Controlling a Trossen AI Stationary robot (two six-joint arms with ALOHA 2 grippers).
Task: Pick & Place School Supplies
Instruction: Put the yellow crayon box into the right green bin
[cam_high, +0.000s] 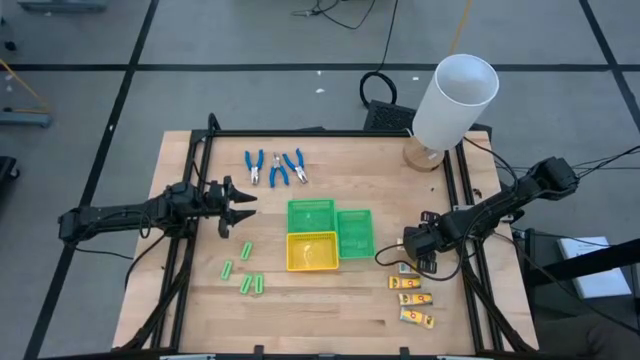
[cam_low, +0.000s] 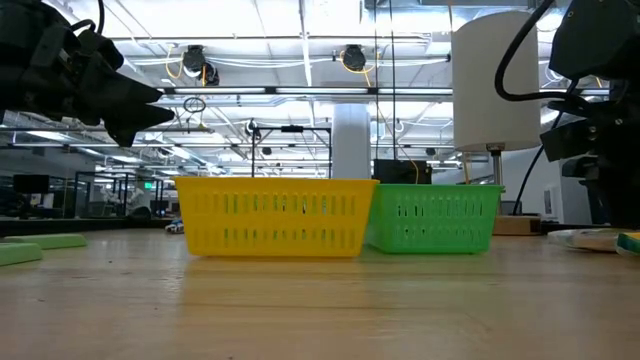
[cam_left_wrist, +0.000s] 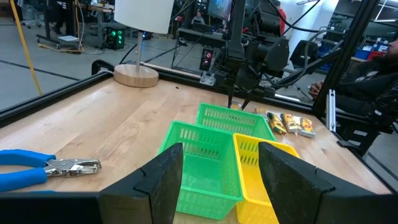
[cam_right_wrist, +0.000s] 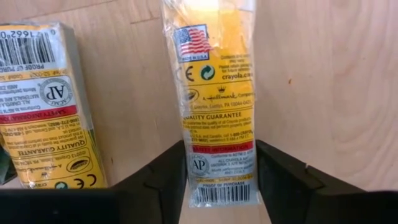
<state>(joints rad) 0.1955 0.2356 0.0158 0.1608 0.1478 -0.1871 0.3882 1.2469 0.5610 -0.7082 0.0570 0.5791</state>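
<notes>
Several yellow-orange packets (cam_high: 411, 299) lie in a column near the table's right edge. My right gripper (cam_high: 419, 257) is down at the column's far end, shut on one packet (cam_right_wrist: 217, 106), with another packet (cam_right_wrist: 46, 106) lying beside it. Three blue-handled pliers (cam_high: 277, 168) lie on the far part of the table. Light-green sticks (cam_high: 246, 268) are scattered on the near left. My left gripper (cam_high: 244, 205) hovers open to the left of the trays, above the table, facing them (cam_left_wrist: 221, 155). It touches nothing. My right gripper pinches the packet between its two fingers by the long side edges near its barcode end (cam_right_wrist: 221, 186). The fingers (cam_right_wrist: 168, 177) come from above, pointing down, and stand across its width. The packet lies flat on the wooden table.
Two green trays (cam_high: 311, 215) (cam_high: 354, 233) and a yellow tray (cam_high: 311, 251) stand together mid-table. A big white cylinder (cam_high: 455, 98) on a round wooden base stands at the far right corner. Black rails (cam_high: 190, 200) run along both table sides. Bare wood lies near the front edge.
</notes>
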